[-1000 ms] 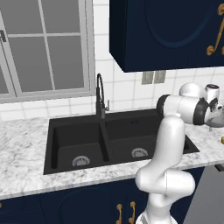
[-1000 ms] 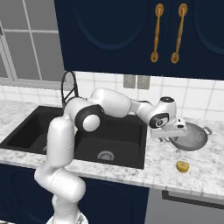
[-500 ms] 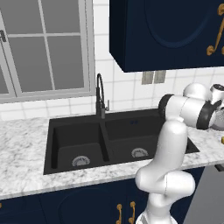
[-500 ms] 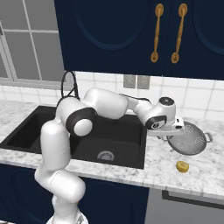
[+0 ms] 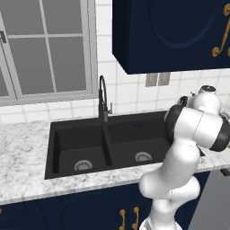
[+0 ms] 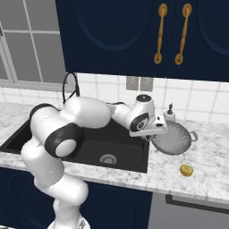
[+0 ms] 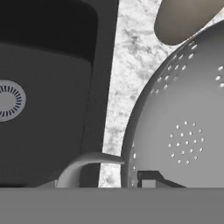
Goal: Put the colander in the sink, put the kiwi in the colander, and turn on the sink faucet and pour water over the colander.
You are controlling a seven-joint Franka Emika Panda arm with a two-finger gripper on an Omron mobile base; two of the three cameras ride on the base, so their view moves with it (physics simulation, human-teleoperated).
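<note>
The gripper (image 6: pixel 153 134) meets the near-left rim of the colander (image 6: pixel 174 138), which it holds tilted just right of the sink (image 6: pixel 89 147) above the marble counter (image 6: pixel 205 179). In the hand view one dark fingertip (image 7: pixel 148 178) lies inside the bowl (image 7: pixel 183 131) at its rim, and a loop handle (image 7: pixel 87 164) curves out over the sink's edge (image 7: pixel 98 109). The kiwi (image 6: pixel 186 170) rests on the counter in front of the colander, apart from it. A beige dispenser (image 6: pixel 169 114) stands just behind the colander. The faucet (image 5: pixel 103 99) rises behind the basin divider.
</note>
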